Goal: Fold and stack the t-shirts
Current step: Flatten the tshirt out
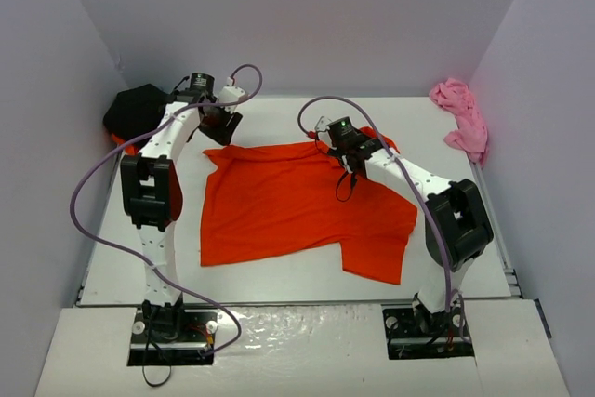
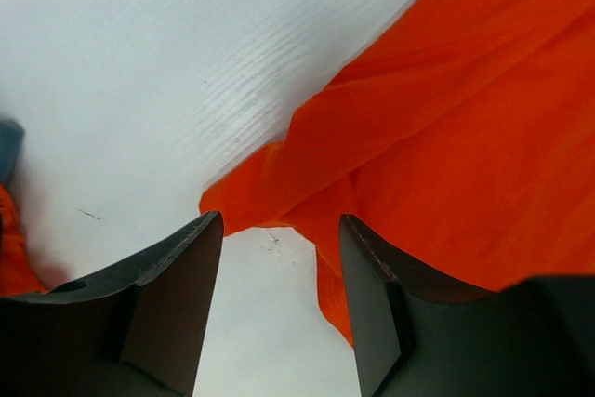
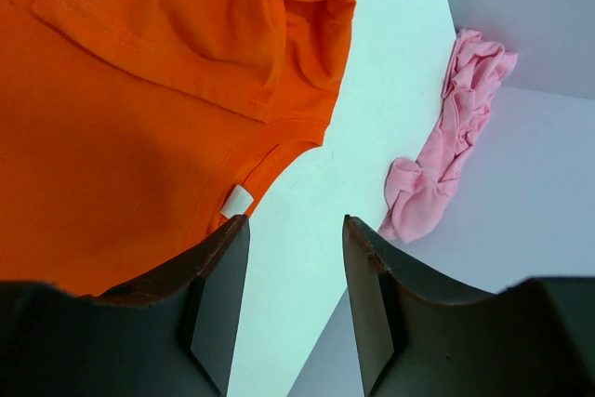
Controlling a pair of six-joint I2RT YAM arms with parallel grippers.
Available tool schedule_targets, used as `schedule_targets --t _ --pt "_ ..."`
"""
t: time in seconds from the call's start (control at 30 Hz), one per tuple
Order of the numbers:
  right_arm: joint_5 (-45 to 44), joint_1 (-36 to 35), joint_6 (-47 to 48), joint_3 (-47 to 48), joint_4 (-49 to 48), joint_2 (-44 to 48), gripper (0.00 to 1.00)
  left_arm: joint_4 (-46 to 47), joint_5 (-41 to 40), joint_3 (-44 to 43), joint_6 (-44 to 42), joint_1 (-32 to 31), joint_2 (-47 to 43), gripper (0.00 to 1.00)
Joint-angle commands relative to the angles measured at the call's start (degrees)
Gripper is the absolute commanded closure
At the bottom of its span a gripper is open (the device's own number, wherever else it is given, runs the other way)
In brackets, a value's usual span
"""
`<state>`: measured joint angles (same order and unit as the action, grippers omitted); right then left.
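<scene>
top external: early, nothing folded or stacked; orange t-shirt (image 1: 297,206) spread on counter (image 1: 279,284), rumpled at its far edge. left hand (image 2: 279,220) and right hand (image 3: 296,220) there, both partly open, holding nothing. black t-shirt (image 1: 138,109) off its left, pink t-shirt (image 1: 460,118) off its right; free counter along its near hem

Parted fingers (image 2: 177,304) of the left gripper (image 2: 280,222) low over the white table (image 2: 167,72), bunched corner of an orange-red t-shirt (image 2: 446,137) lying unpinched just ahead of their tips, sliver of orange (image 2: 11,248), perhaps more cloth, at the left edge.
</scene>
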<state>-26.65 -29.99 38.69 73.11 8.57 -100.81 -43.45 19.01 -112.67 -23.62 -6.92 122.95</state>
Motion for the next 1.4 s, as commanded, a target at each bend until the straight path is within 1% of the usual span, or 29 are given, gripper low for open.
schedule_targets --t 0.0,0.03,0.1,0.2,0.33,0.53,0.67,0.8,0.97,1.1,1.37 --pt "1.6 0.5 0.9 -1.4 -1.6 1.0 0.60 2.9 -3.1 -2.1 -5.5 0.0 -2.1 0.50" --pt "2.1 0.5 1.4 -2.1 -2.2 1.2 0.60 3.4 -3.3 -1.9 -6.8 0.1 -1.7 0.50" --pt "3.8 0.8 2.8 -3.2 -4.2 2.7 0.67 4.0 -3.7 -1.3 -8.3 0.1 -1.3 0.51" --pt "4.9 1.3 4.8 -4.8 -6.9 4.4 0.66 3.5 -4.0 -1.9 -10.7 0.3 0.4 0.51" --pt "7.7 1.4 6.0 -5.8 -8.7 4.9 0.64 1.7 -2.5 -3.6 -13.1 1.0 2.3 0.52" --pt "9.5 1.6 6.8 -5.5 -14.3 1.0 0.64 -1.2 -0.3 -5.7 -16.2 1.3 4.5 0.56" --pt "10.3 2.0 6.8 -3.9 -16.2 -3.9 0.65 -2.2 -0.1 -7.3 -16.7 1.3 6.1 0.58" --pt "11.4 2.0 6.2 -1.2 -16.5 -8.2 0.67 -2.5 0.3 -8.6 -16.6 1.3 7.2 0.61" --pt "12.6 1.9 5.6 1.6 -16.2 -12.7 0.68 -2.7 0.6 -9.2 -16.4 1.3 8.3 0.62" --pt "12.9 1.9 5.5 2.8 -16.1 -14.6 0.69 -2.9 0.9 -9.7 -16.3 1.3 9.0 0.63" --pt "13.6 1.8 5.5 4.2 -16.0 -16.1 0.70 -3.5 1.2 -10.8 -16.1 1.2 10.4 0.72"
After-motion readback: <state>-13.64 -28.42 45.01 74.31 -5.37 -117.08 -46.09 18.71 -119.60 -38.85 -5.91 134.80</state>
